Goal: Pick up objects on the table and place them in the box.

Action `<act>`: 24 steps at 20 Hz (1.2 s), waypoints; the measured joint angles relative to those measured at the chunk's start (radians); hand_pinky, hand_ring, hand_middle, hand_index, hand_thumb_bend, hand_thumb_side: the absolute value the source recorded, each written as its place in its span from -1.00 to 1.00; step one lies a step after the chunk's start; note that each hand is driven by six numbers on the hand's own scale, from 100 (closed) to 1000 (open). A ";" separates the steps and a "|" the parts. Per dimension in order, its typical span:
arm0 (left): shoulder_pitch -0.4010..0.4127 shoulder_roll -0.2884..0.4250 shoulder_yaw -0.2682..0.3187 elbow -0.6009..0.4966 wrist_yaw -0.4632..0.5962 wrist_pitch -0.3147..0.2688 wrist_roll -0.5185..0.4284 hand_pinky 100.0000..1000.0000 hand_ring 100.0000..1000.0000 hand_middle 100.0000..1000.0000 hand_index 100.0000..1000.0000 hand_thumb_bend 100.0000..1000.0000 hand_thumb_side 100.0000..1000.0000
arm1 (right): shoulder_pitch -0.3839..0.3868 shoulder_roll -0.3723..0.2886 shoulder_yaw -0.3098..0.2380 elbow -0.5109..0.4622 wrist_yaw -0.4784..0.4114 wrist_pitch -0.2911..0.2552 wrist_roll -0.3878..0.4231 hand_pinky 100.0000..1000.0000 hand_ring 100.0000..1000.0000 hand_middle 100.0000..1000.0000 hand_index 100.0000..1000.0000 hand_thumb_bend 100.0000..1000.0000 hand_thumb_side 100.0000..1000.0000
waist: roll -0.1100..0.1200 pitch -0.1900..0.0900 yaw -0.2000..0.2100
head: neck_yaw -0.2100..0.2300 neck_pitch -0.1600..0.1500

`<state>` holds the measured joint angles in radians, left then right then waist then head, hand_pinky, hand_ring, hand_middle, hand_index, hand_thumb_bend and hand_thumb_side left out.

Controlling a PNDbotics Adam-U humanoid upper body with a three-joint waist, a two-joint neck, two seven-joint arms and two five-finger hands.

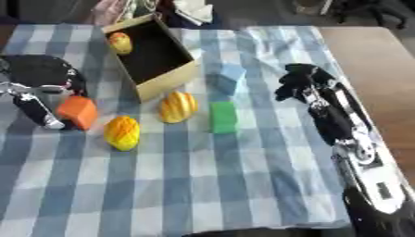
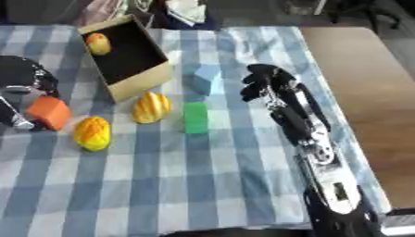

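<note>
An open cardboard box (image 1: 166, 78) with a dark inside stands at the back left, and a yellow-orange fruit (image 1: 120, 43) lies in its far corner. My left hand (image 1: 36, 99) is at the left edge, right against an orange block (image 1: 78, 112); how it holds the block is hidden. A ridged croissant and a round yellow-orange item lie in front of the box. A blue block (image 1: 231, 77) and a green block (image 1: 223, 117) sit near the middle. My right hand (image 2: 266, 83) hovers right of the blue block with relaxed fingers, holding nothing.
A blue-and-white checked cloth (image 1: 203, 185) covers the table. Bare brown tabletop (image 1: 381, 69) shows to the right of it. White clutter (image 1: 194, 11) lies beyond the box at the far edge.
</note>
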<state>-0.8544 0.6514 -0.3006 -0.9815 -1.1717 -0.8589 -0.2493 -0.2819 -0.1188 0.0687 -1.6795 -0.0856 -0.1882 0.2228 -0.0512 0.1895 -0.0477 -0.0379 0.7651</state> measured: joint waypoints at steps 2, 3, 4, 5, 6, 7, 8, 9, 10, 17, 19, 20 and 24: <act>-0.005 0.003 0.007 -0.007 0.028 0.000 0.000 0.31 -0.04 -0.09 0.18 -0.34 -0.38 | 0.000 0.000 0.000 0.000 0.000 0.000 0.000 0.08 0.09 0.12 0.49 -1.00 0.05 | 0.000 0.000 0.000 | 0.000 0.000; -0.010 0.009 0.012 -0.014 0.046 0.000 0.000 0.31 -0.04 -0.09 0.18 -0.34 -0.38 | 0.000 0.000 0.000 0.000 0.000 0.000 0.000 0.08 0.09 0.12 0.49 -1.00 0.05 | 0.000 0.000 0.000 | 0.000 0.000; -0.016 0.014 0.017 -0.021 0.065 0.001 -0.001 0.31 -0.04 -0.09 0.18 -0.34 -0.39 | 0.000 0.000 0.000 0.000 0.000 0.000 0.000 0.08 0.09 0.12 0.49 -1.00 0.05 | 0.000 0.000 0.000 | -0.001 0.000; -0.021 0.020 0.023 -0.028 0.082 0.001 -0.001 0.31 -0.03 -0.09 0.18 -0.35 -0.41 | 0.000 0.000 0.000 0.000 0.000 0.000 0.000 0.08 0.09 0.12 0.49 -1.00 0.05 | 0.000 0.000 0.000 | -0.001 0.000; -0.026 0.025 0.030 -0.035 0.097 0.002 -0.002 0.31 -0.03 -0.08 0.19 -0.36 -0.42 | 0.000 0.000 0.000 0.000 0.000 0.000 0.000 0.08 0.09 0.12 0.49 -1.00 0.06 | 0.000 0.000 0.000 | -0.001 0.000; -0.032 0.028 0.039 -0.039 0.112 0.002 -0.002 0.31 -0.03 -0.08 0.20 -0.37 -0.44 | 0.000 0.000 0.000 0.000 0.000 0.000 0.000 0.08 0.09 0.12 0.49 -1.00 0.06 | 0.000 0.000 0.000 | -0.001 0.000; -0.038 0.030 0.048 -0.041 0.126 0.003 -0.003 0.31 -0.02 -0.08 0.20 -0.37 -0.44 | 0.000 0.000 0.000 0.000 0.000 0.000 0.000 0.08 0.09 0.12 0.49 -1.00 0.06 | 0.000 0.000 0.000 | -0.001 0.000; -0.044 0.031 0.057 -0.042 0.136 0.004 -0.005 0.30 -0.02 -0.07 0.20 -0.36 -0.47 | 0.000 0.000 0.000 0.000 0.000 0.000 0.000 0.08 0.09 0.12 0.49 -1.00 0.05 | 0.000 0.000 0.000 | -0.001 0.000; -0.053 0.031 0.068 -0.042 0.145 0.005 -0.005 0.30 -0.02 -0.07 0.20 -0.35 -0.48 | 0.000 0.001 0.000 0.001 0.000 0.000 0.000 0.08 0.09 0.12 0.49 -1.00 0.06 | 0.000 0.000 -0.002 | 0.000 0.000; -0.110 -0.003 0.129 0.003 0.125 0.039 0.068 0.32 0.02 -0.03 0.26 -0.34 -0.60 | -0.009 0.022 0.016 0.002 -0.001 0.007 0.011 0.08 0.09 0.12 0.49 -1.00 0.06 | 0.000 0.000 -0.045 | 0.022 0.000; -0.120 -0.016 0.144 0.024 0.103 0.059 0.108 0.32 0.03 0.00 0.28 -0.34 -0.62 | -0.015 0.033 0.025 0.002 -0.004 0.009 0.018 0.08 0.09 0.12 0.49 -1.00 0.06 | 0.000 0.001 -0.063 | 0.034 0.000; -0.125 -0.022 0.150 0.034 0.089 0.069 0.131 0.33 0.04 0.00 0.29 -0.34 -0.62 | -0.018 0.039 0.029 0.002 -0.004 0.010 0.022 0.08 0.09 0.12 0.49 -1.00 0.07 | -0.001 0.001 -0.072 | 0.040 -0.001; -0.135 -0.042 0.169 0.076 0.026 0.105 0.222 0.33 0.04 0.02 0.31 -0.38 -0.64 | -0.032 0.063 0.045 0.002 -0.009 0.015 0.038 0.08 0.09 0.12 0.49 -1.00 0.07 | -0.001 0.008 -0.115 | 0.068 -0.016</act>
<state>-0.9895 0.6097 -0.1314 -0.9059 -1.1462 -0.7537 -0.0269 -0.3136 -0.0554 0.1141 -1.6773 -0.0942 -0.1734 0.2611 -0.0520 0.1972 -0.1629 0.0298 0.7496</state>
